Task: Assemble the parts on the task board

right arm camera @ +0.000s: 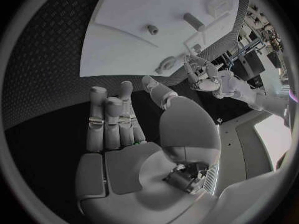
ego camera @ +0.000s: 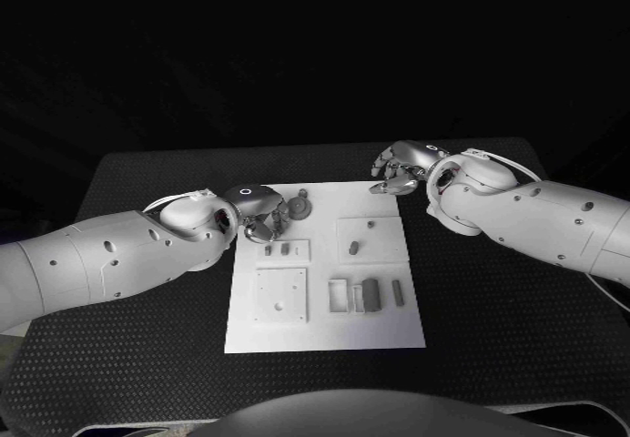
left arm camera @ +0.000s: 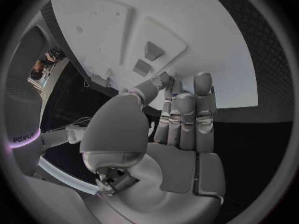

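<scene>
Here, you're looking down at the black table (ego camera: 145,382) w/ the white task board (ego camera: 329,332) at its centre and both arms reaching in over the board's far end.

Left hand (ego camera: 259,211) sits over the board's far-left corner, fingers pointed down at the small parts (ego camera: 277,248) standing in a raised oblong plate there; a round grey part (ego camera: 302,208) lies just beside the fingertips. Whether it's grasping anything you can't tell from the head view. In the left wrist view the fingers (left arm camera: 187,117) lie straight and close together, thumb alongside, w/ nothing seen between them, above the board's raised plates.

Right hand (ego camera: 401,168) hovers at the board's far-right edge, fingers curled loosely, apart from the board; the right wrist view shows its fingers (right arm camera: 112,122) straight and nothing in the palm, so it reads as released.

Nearer you, a plain square plate (ego camera: 281,294) lies left; two white open boxes and two long grey parts (ego camera: 371,293) lie side by side right of it. Another plate (ego camera: 369,238) carries two small parts.
</scene>
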Motion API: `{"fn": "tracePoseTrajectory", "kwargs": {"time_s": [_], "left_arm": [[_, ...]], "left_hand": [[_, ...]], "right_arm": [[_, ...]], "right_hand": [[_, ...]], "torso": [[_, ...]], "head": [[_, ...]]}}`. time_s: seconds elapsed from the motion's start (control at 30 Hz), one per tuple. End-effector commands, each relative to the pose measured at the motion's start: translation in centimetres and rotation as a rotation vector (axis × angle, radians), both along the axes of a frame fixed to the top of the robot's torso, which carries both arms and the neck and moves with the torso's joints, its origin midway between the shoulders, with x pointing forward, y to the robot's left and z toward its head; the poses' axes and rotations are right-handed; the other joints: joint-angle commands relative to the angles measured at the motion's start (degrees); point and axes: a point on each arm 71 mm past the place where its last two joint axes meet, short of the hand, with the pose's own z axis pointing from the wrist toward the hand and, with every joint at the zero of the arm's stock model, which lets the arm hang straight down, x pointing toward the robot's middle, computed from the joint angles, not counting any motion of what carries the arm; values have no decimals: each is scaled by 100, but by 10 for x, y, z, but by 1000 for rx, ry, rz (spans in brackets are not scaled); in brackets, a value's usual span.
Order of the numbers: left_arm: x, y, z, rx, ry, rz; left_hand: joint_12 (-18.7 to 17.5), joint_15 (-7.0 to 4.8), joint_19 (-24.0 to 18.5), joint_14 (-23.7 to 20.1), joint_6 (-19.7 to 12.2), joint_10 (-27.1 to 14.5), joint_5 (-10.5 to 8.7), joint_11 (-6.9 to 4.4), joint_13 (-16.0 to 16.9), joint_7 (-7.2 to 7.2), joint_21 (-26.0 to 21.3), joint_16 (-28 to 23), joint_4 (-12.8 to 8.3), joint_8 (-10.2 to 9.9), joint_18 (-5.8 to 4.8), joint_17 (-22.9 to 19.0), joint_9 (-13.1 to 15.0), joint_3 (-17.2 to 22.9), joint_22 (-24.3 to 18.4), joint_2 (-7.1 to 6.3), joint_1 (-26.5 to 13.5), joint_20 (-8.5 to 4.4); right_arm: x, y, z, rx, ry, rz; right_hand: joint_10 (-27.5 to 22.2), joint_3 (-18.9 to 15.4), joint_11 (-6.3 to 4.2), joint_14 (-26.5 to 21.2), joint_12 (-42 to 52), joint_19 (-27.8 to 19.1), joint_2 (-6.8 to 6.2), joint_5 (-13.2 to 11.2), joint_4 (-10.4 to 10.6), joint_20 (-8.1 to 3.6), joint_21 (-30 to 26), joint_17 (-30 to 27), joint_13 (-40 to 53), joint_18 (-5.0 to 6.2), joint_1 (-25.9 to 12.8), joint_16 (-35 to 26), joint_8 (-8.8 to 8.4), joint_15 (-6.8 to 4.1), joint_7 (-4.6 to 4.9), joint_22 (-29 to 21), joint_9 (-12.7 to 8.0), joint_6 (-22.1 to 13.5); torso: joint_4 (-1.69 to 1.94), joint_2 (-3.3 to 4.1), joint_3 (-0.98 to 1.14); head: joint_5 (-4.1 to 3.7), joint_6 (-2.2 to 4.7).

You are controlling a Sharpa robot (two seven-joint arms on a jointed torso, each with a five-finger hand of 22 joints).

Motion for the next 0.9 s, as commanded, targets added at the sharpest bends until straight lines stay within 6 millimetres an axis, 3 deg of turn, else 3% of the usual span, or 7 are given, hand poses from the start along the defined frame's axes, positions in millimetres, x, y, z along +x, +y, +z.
{"fn": "tracePoseTrajectory", "kwargs": {"time_s": [0.03,0.9], "left_arm": [[-4,-5,-7,30,33,-28],[-3,0,-5,5,17,-12]], "left_hand": [[-19,-24,2,-28,8,21,9,12,2,20,-36,-4,-5,7,472,-8,1,25,93,8,46,-48],[-44,76,5,-114,-405,-363,-41,119,-41,145,-140,31,-67,-208,499,-67,-105,-56,92,-260,43,21]], "right_arm": [[-1,1,0,-2,-1,9],[0,0,0,-3,0,7]], "right_hand": [[-40,5,1,4,31,-3,15,19,36,-42,-22,5,-9,252,-31,-22,-35,-7,36,104,-6,-9],[-43,3,3,2,32,-5,10,19,37,-41,-25,6,-12,252,-32,-25,-37,-5,37,103,-7,-13]], "torso": [[4,1,-4],[3,-1,-5]], "head": [[-7,-2],[-12,0]]}}
